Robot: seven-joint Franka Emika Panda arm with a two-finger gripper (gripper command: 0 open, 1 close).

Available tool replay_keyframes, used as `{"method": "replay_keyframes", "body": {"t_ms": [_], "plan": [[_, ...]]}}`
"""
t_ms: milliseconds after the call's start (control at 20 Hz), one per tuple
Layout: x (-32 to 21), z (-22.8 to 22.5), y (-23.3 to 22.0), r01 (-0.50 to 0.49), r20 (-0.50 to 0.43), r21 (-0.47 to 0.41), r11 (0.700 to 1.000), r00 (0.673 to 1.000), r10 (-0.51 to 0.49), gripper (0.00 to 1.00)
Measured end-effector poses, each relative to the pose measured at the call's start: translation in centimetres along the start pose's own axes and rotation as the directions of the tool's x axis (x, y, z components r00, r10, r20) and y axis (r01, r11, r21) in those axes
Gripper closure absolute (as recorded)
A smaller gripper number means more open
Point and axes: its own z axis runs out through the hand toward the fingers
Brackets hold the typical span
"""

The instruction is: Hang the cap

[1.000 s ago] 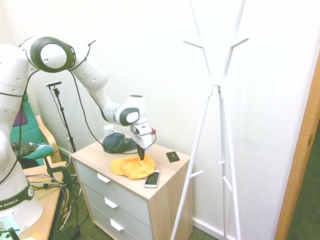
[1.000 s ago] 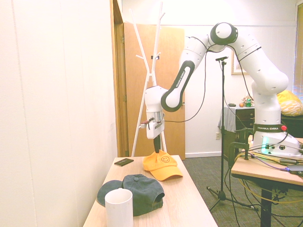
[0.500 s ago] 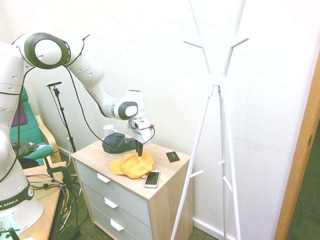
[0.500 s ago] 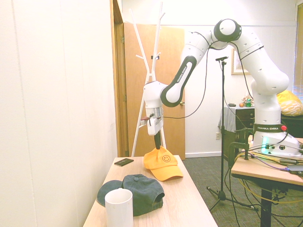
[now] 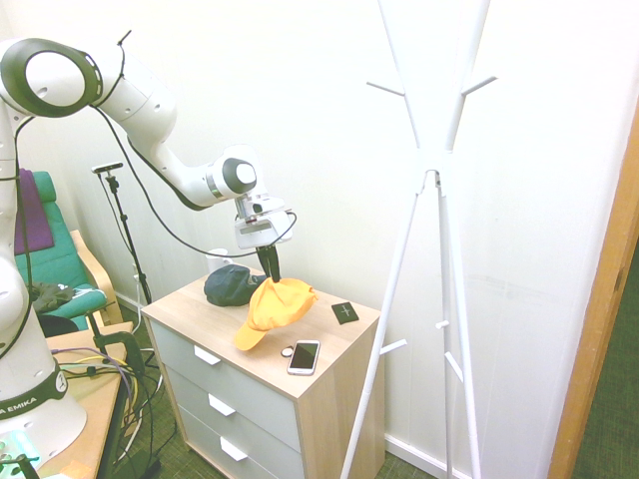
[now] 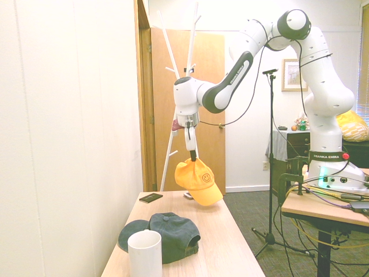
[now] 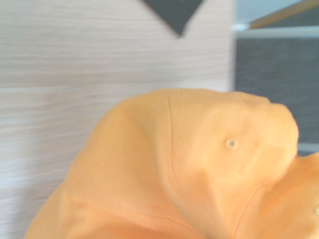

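The yellow-orange cap (image 5: 274,307) hangs in the air above the wooden dresser top (image 5: 190,306), clear of the surface, its brim drooping down. My gripper (image 5: 271,272) is shut on the cap's crown edge. From the other side the cap (image 6: 198,181) shows a smiley face and dangles under the gripper (image 6: 192,157). Orange fabric of the cap (image 7: 179,174) fills most of the wrist view. The white coat stand (image 5: 431,170) rises to the right of the dresser, its pegs well above the cap.
A dark blue-grey cap (image 5: 234,284) lies at the back of the dresser, beside a white mug (image 6: 145,254). A phone (image 5: 304,356) and a small black square (image 5: 345,312) lie near the dresser's right end. A wall stands close behind.
The gripper has risen and swung with the cap, lifting it fully off the dresser top; a second ago the cap still rested on the wood.
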Motion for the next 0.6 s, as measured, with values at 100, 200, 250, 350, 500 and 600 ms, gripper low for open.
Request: {"method": "replay_keyframes", "body": {"t_ms": [100,200,250,350,500,600], "plan": [[0.3,-2.2,1.0,0.012,-0.100,-0.061,0.998,0.995,-0.018,1.00],[0.7,-4.3,2.2,0.017,-0.194,-0.131,0.991,0.980,-0.043,1.00],[1.1,-5.3,3.0,0.015,-0.236,-0.166,0.986,0.970,-0.054,1.00],[2.6,-7.1,5.4,-0.016,-0.315,-0.229,0.973,0.947,-0.059,1.00],[5.6,-10.4,9.7,-0.068,-0.406,-0.300,0.952,0.912,-0.063,1.00],[7.4,-13.3,12.2,-0.092,-0.455,-0.328,0.940,0.888,-0.072,1.00]]}}
